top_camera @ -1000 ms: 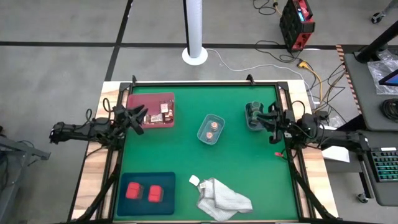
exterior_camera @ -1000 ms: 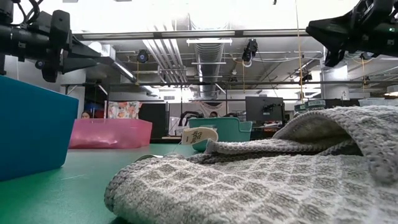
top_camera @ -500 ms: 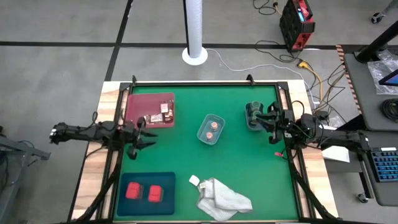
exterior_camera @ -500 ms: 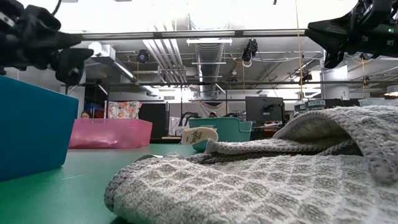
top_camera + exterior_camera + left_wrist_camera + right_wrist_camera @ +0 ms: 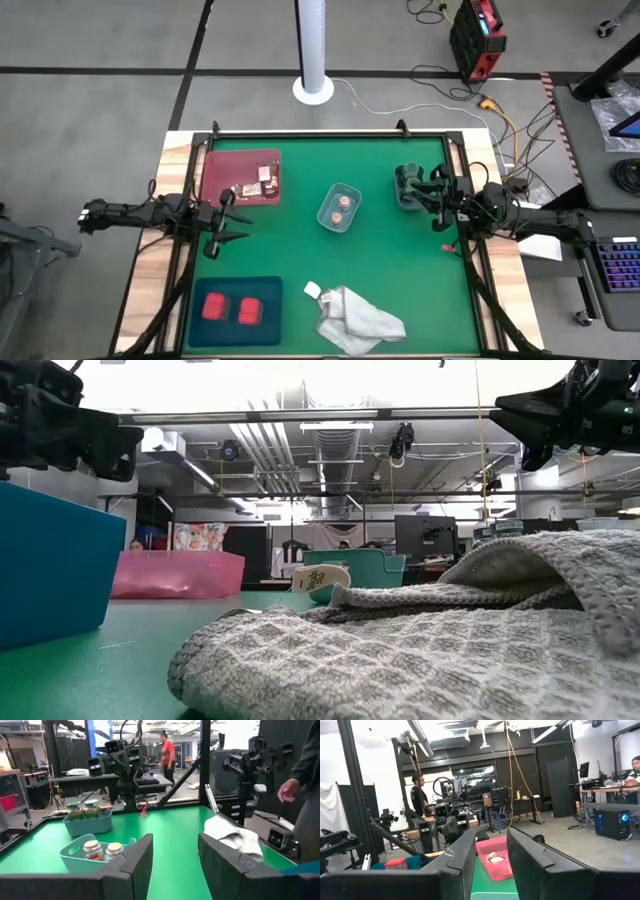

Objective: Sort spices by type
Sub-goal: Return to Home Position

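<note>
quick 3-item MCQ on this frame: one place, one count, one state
1. The pink blocks lie in: A the dark blue tray; B the middle tub; C the left pincer.
2. Tan-topped jars in the middle tub: A one; B two; C four.
3. The left pincer is: A open, empty; B shut on a jar; C shut on a block.
1A: both blocks show on the blue tray from above. 2B: two tan lids show in that tub. 3A: its wrist view shows fingers apart, nothing between. Right pincer waits near the right edge.
</note>
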Action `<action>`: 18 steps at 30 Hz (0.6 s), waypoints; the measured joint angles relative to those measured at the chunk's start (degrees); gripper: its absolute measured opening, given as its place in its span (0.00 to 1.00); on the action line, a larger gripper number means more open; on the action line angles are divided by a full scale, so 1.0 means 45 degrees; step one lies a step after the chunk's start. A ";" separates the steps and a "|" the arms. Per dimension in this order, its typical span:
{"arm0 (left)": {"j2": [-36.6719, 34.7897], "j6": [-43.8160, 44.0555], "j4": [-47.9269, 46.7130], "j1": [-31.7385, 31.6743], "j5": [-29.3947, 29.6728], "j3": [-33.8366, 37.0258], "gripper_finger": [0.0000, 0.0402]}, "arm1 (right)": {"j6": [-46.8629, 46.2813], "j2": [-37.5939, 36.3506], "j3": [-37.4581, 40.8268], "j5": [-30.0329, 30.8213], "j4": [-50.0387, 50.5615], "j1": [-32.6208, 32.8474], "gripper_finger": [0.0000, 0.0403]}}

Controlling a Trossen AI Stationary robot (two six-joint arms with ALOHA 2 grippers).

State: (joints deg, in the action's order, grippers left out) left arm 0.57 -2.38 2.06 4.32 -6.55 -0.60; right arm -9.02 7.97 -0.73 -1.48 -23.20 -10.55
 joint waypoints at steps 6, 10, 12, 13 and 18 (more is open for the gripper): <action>0.0054 -0.0013 -0.0120 0.0000 -0.0037 -0.0083 0.35 | 0.0000 0.0000 0.0000 0.0001 0.0005 0.0000 0.23; 0.0071 -0.0013 -0.0120 0.0000 -0.0039 -0.0093 0.35 | 0.0002 0.0000 0.0000 -0.0001 0.0005 0.0000 0.20; 0.0094 -0.0015 -0.0116 0.0000 -0.0034 -0.0097 0.35 | 0.0003 0.0000 0.0000 0.0000 0.0005 0.0000 0.19; 0.0107 -0.0017 -0.0112 0.0000 -0.0038 -0.0097 0.35 | 0.0001 0.0000 0.0000 0.0000 0.0005 0.0000 0.18; 0.0128 -0.0017 -0.0084 0.0000 -0.0034 -0.0102 0.35 | 0.0000 0.0000 0.0000 -0.0003 0.0005 0.0000 0.16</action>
State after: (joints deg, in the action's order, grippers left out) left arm 1.15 -2.46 1.68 4.32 -6.70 -1.06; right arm -9.02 7.97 -0.73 -1.50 -23.18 -10.55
